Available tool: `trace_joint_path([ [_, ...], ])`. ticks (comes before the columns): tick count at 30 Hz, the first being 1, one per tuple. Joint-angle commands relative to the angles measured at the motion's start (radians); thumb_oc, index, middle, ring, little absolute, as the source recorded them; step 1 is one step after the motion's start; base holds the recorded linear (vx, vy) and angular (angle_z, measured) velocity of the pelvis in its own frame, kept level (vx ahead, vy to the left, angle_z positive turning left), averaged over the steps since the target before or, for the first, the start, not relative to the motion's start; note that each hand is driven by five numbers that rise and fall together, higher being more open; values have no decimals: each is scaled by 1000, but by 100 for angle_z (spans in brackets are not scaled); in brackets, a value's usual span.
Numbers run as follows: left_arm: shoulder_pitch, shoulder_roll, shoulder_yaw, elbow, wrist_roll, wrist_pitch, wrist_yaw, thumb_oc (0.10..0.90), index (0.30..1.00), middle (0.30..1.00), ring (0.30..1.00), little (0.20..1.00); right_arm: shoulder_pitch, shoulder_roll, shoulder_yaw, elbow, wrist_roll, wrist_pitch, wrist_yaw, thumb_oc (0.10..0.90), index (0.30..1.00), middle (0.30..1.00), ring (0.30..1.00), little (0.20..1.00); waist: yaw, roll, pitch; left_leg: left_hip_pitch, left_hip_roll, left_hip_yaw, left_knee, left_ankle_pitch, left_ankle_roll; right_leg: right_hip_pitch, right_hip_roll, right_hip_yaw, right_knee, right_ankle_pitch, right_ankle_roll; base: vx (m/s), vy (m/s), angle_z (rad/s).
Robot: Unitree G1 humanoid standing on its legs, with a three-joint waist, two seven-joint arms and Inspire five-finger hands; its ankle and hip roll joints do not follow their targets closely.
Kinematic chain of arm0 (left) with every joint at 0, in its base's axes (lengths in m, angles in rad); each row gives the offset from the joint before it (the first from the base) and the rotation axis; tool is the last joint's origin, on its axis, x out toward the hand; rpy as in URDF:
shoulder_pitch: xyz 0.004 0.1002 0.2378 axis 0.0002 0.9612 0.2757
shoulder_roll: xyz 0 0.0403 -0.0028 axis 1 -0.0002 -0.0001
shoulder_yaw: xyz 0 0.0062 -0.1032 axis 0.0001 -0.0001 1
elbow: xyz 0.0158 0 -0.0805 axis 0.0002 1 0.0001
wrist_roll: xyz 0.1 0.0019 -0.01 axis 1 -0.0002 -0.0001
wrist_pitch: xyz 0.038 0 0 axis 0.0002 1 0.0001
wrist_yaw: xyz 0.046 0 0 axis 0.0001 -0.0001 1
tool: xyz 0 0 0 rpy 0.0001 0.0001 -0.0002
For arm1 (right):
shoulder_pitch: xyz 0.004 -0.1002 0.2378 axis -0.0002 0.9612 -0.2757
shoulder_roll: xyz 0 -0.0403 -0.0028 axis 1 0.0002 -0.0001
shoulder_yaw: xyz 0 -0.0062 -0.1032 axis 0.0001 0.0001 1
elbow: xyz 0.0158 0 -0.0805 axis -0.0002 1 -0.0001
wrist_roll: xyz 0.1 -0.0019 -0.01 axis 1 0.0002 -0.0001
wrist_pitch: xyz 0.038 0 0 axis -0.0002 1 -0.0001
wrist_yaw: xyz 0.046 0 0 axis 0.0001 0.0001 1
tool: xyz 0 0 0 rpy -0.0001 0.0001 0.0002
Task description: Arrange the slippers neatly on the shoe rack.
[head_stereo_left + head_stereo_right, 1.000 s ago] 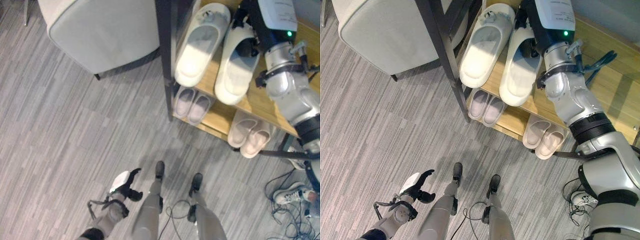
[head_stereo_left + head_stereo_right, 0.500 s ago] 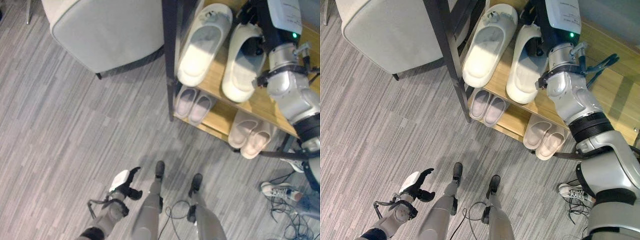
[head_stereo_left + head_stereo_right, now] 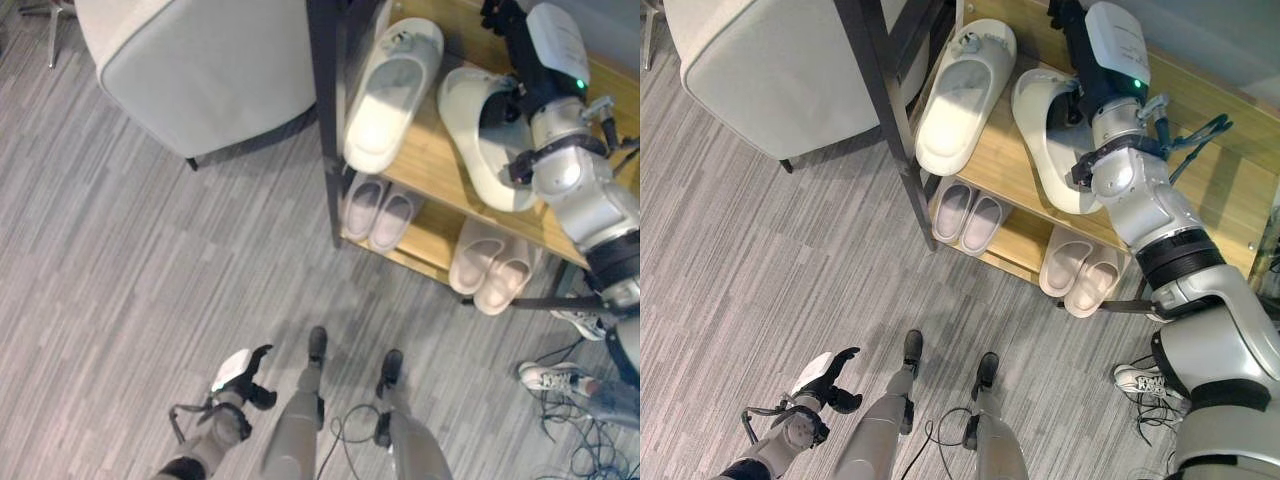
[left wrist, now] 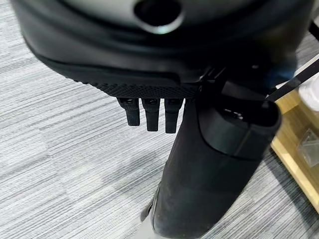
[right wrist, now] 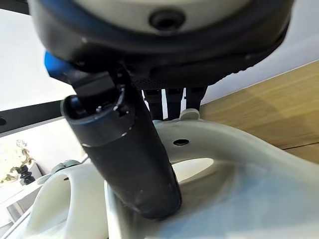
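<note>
Grey plank floor; wooden shoe rack (image 3: 1015, 170), top shelf. Right hand (image 3: 1072, 40) is open at the skewed right slipper (image 3: 1045, 140), thumb inside, fingers behind its strap. Left slipper (image 3: 962, 95) lies apart. Left hand (image 3: 825, 375) idle, fingers relaxed. Risk: slipper overhangs the edge; releasing could drop it.

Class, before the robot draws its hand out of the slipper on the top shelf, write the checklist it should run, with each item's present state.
1. Right robot hand open, thumb still inside right slipper: ok.
2. Right slipper rests on top shelf: ok.
3. Right slipper parallel with left slipper: not ok, it is angled away.
4. Heels level at the shelf's front edge: not ok.
5. Left robot hand clear of the rack, low over the floor: ok.
</note>
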Motion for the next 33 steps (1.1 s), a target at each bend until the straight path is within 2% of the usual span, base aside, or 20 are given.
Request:
trace_joint_path([
  [1, 32, 12, -7, 30, -47, -8, -9, 800, 900, 900, 900, 900, -131, -34, -17, 27, 29, -36, -28, 800, 900, 900, 900, 900, -8, -25, -54, 54, -2, 8, -4, -126, -32, -32, -29, 60, 49, -75, 46, 0, 0, 0],
  [5, 30, 2, -7, 47, -43, -4, -13, 800, 900, 900, 900, 900, -141, -37, -10, 30, 26, -36, -32, 800, 900, 900, 900, 900, -9, -27, -51, 48, -4, 9, -6, -123, -33, -39, -29, 59, 45, -67, 47, -6, 0, -2],
  [10, 24, 3, -8, 36, -42, -6, -23, 800, 900, 900, 900, 900, -176, -113, 20, -46, 26, -39, 0, 800, 900, 900, 900, 900, -16, -32, -50, 41, -4, 7, -8, -120, -35, -42, -27, 54, 42, -65, 47, 0, 0, 0],
  [14, 26, 6, -8, 37, -37, -3, -33, 800, 900, 900, 900, 900, -185, -141, 44, -70, 28, -40, 26, 800, 900, 900, 900, 900, -24, -39, -55, 48, -2, 9, -7, -124, -34, -37, -27, 53, 45, -69, 47, 0, 0, 0],
  [25, 43, 13, -4, 16, -29, -4, -63, 800, 900, 900, 900, 900, -141, -219, 46, -133, 68, -60, 93, 800, 900, 900, 900, 900, -31, -51, -57, 74, 2, 14, -3, -137, -31, -16, -29, 57, 50, -78, 48, 0, 1, 0],
  [33, 48, 10, 0, 12, -22, -4, -68, 800, 900, 900, 900, 900, -96, -248, 16, -169, 72, -69, 100, 800, 900, 900, 900, 900, -35, -53, -62, 84, 2, 15, -2, -141, -30, -4, -29, 56, 52, -83, 48, 0, 0, 0],
])
